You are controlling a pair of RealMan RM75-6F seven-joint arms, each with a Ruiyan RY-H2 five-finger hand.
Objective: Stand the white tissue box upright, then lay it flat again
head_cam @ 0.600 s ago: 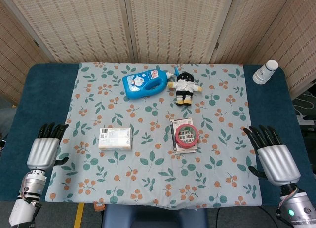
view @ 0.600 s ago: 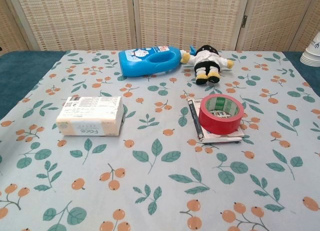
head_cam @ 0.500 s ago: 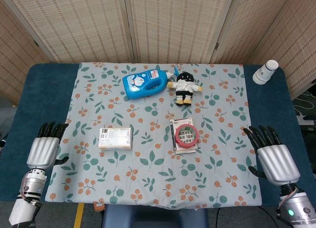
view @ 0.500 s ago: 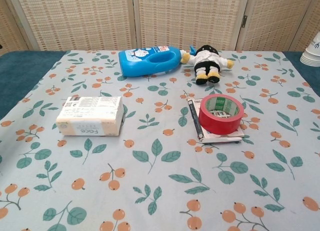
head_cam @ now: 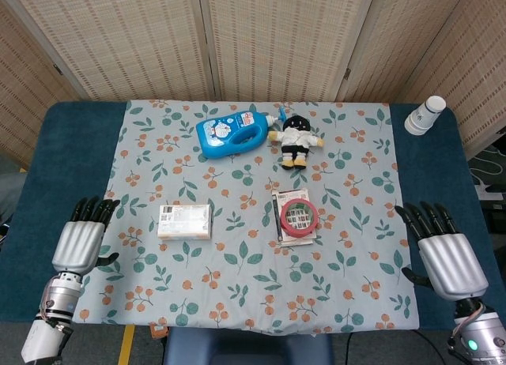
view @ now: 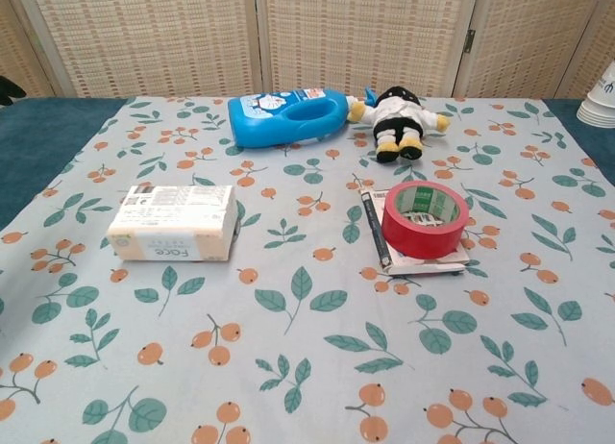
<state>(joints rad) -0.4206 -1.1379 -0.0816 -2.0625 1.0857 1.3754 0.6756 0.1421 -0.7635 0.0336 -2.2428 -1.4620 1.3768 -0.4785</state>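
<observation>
The white tissue box (head_cam: 185, 221) lies flat on the floral cloth, left of centre; in the chest view the white tissue box (view: 174, 223) shows its printed front face. My left hand (head_cam: 81, 239) hovers over the blue table edge at the near left, fingers apart, holding nothing, well left of the box. Over the near right edge my right hand (head_cam: 447, 253) is open too, far from the box. Neither hand appears in the chest view, save a dark tip (view: 8, 88) at its left border.
A blue detergent bottle (head_cam: 233, 131) lies at the back beside a small plush doll (head_cam: 295, 141). A red tape roll (head_cam: 299, 216) sits on a booklet (view: 415, 258) with a dark spine, right of centre. White stacked cups (head_cam: 425, 114) stand at the far right corner.
Both hands have shifted slightly: the left a little right and toward me, the right a little right and toward me. The box has not moved.
</observation>
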